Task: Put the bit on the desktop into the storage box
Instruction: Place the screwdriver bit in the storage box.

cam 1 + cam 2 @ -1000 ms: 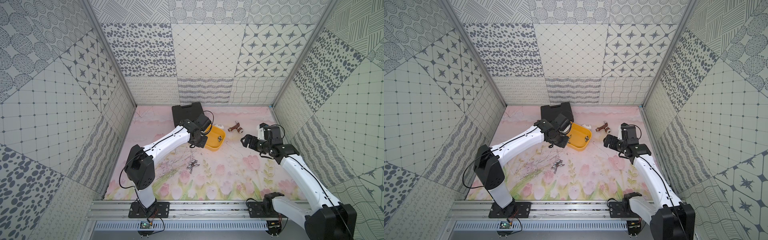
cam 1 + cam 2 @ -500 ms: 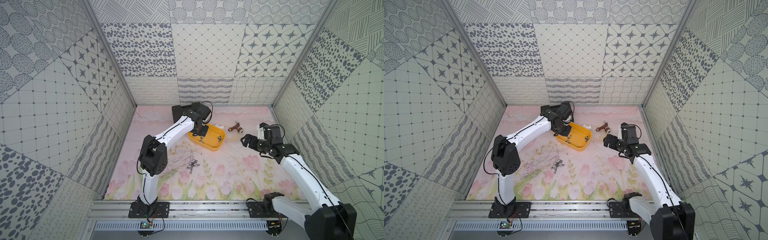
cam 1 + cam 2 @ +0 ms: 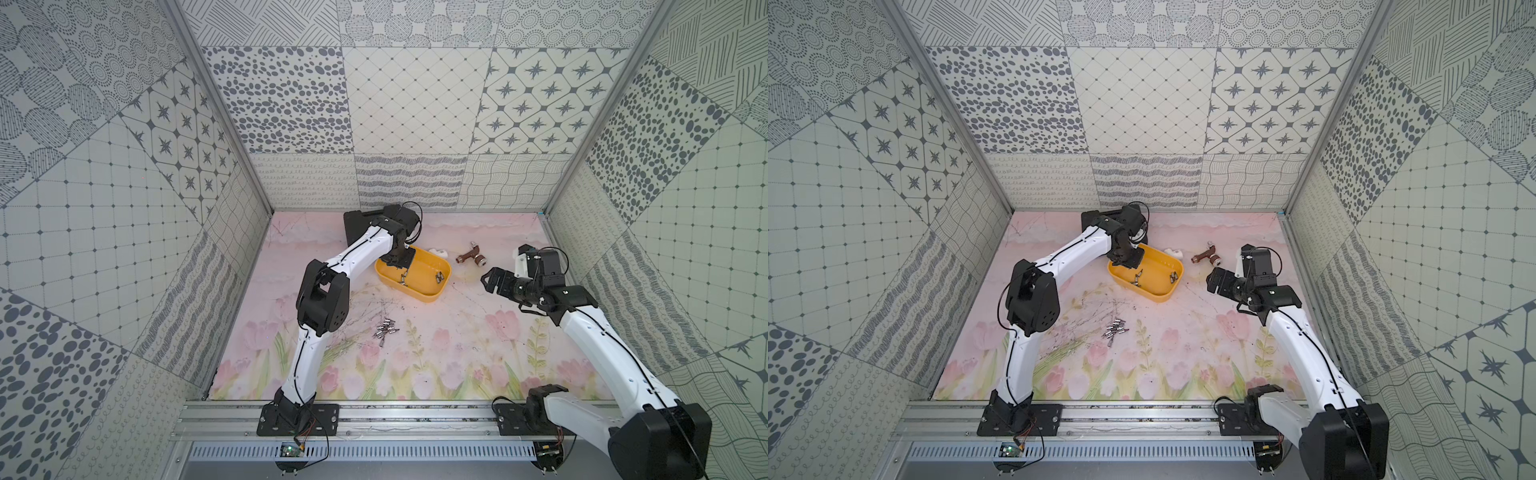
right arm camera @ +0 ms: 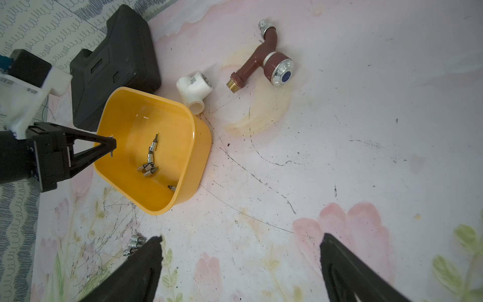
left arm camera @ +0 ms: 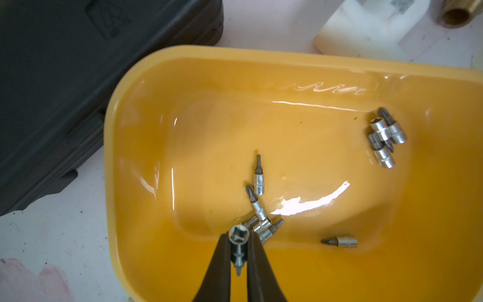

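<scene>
Pinching bit [image 5: 238, 251], left gripper [image 5: 238, 236], over storage box [image 5: 209, 130]

Left wrist view: storage box [image 5: 287, 56] cut off right and bottom. In a top view, left arm [image 3: 365, 249] hides most of black case [image 3: 353, 226].

- The walls [image 3: 399, 104] past the left hand [image 3: 401, 262] are pale, with grey dots, stars, squares and wavy lines.
- The counter [image 3: 457, 353] is pink with painted tulips.
- Dark scratches [image 3: 374, 305] mark it near that hand.
</scene>
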You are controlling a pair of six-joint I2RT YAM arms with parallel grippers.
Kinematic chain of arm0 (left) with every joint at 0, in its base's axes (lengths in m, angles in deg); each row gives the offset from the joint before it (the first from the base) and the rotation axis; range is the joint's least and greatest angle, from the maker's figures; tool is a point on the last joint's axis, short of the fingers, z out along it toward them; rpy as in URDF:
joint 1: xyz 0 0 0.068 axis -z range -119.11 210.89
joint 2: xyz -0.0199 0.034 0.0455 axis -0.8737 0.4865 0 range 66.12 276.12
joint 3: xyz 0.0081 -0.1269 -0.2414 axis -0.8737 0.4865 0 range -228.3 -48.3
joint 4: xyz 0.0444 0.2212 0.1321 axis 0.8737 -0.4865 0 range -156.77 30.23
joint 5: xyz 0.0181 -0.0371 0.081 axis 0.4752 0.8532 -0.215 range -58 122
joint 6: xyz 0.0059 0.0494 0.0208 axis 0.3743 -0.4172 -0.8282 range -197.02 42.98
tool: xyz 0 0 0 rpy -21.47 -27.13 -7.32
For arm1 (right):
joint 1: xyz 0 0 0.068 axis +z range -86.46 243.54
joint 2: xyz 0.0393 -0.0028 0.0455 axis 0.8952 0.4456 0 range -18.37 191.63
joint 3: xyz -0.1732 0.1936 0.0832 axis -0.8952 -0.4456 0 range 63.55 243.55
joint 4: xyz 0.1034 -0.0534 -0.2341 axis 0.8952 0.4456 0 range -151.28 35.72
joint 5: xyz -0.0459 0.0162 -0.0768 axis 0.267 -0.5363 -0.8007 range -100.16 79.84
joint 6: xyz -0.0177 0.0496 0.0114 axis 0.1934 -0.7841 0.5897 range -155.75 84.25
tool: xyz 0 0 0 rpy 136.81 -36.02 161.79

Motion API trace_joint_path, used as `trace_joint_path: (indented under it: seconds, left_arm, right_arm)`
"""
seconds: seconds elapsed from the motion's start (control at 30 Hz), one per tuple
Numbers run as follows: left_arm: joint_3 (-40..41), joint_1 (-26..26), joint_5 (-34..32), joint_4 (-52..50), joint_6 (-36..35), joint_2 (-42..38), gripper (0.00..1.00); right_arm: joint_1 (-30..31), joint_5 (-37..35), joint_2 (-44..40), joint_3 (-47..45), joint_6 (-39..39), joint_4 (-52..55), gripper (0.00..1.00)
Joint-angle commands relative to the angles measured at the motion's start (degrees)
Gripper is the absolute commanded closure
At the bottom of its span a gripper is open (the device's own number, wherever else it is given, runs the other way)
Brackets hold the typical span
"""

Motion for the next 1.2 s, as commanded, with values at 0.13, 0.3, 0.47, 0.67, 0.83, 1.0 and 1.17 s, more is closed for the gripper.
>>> trace_joint_path:
  seconds: [0.13, 0.3, 0.47, 0.67, 0.83, 1.0, 1.17]
  left_arm:
    - [-4.1, -1.5, 2.0, -3.0, -1.3, 4.7, 0.98]
    - [-4.1, -1.5, 2.5, -2.6, -0.8, 5.3, 0.98]
    - [-4.1, -1.5, 2.4, -2.7, -0.7, 5.2, 0.96]
    - [-3.3, -1.5, 1.7, -2.3, -0.7, 4.8, 0.92]
    - [-3.2, -1.5, 1.7, -2.0, -0.7, 4.4, 0.88]
    - [-2.0, -1.4, 1.5, -1.6, -0.4, 2.8, 0.76]
    - [2.6, -1.5, 1.8, 1.2, 0.1, -1.1, 0.56]
  right_arm:
    - [-0.2, -0.6, -0.3, 1.7, 1.2, -1.3, 0.03]
    - [-0.2, -0.9, -0.5, 1.5, 1.4, -0.9, 0.04]
    - [-0.3, -0.8, -0.5, 1.3, 1.6, -0.9, 0.03]
    - [-0.3, -0.6, -0.5, 1.5, 1.6, -0.9, 0.03]
    - [-0.2, -0.9, -1.1, 1.2, 1.7, -0.5, 0.03]
    - [-0.3, -1.2, -1.9, 1.0, 2.0, 0.0, 0.03]
    - [-0.3, -1.3, -2.4, 1.2, 2.9, 0.8, 0.03]
